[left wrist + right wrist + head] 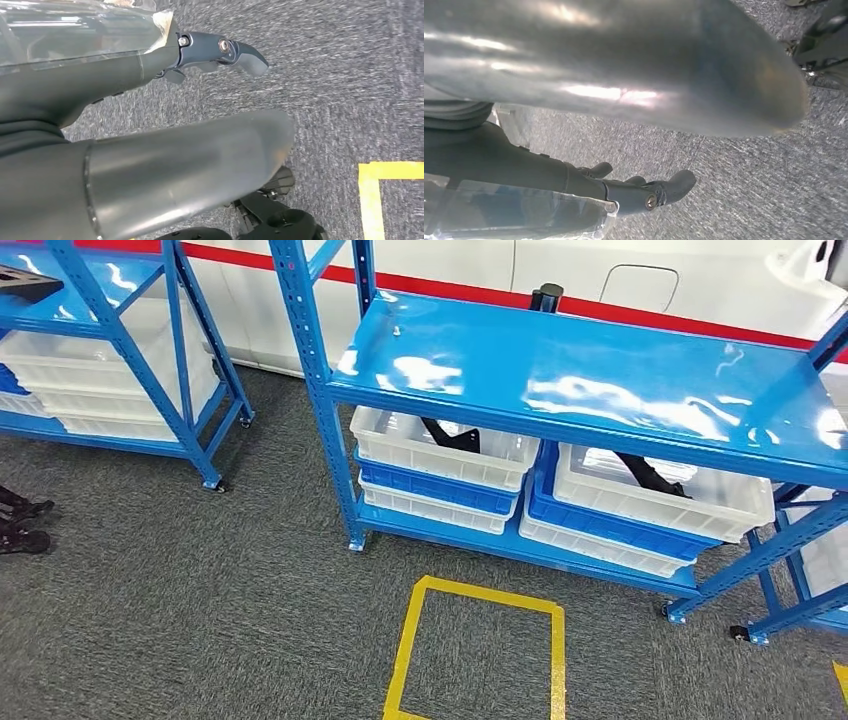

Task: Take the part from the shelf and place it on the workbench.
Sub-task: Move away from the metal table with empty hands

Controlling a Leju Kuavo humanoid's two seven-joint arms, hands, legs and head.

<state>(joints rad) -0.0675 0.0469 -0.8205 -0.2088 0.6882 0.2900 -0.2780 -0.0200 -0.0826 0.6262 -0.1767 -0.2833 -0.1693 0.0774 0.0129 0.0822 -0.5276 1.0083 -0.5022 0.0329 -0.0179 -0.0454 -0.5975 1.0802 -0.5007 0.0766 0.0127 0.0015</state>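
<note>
Part: black part (452,436) is lying in white bin (440,452) on blue shelf (600,380) | Hands: left hand (150,125) and right hand (589,145) are hanging over carpet, fingers apart, holding nothing | Handling: likely stiff, light; grasping its upper exposed arm looks best.

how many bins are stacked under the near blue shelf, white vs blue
white bins: 4, two in the left stack, two in the right
blue bins: 2, one sandwiched in each stack
total: 6
</note>
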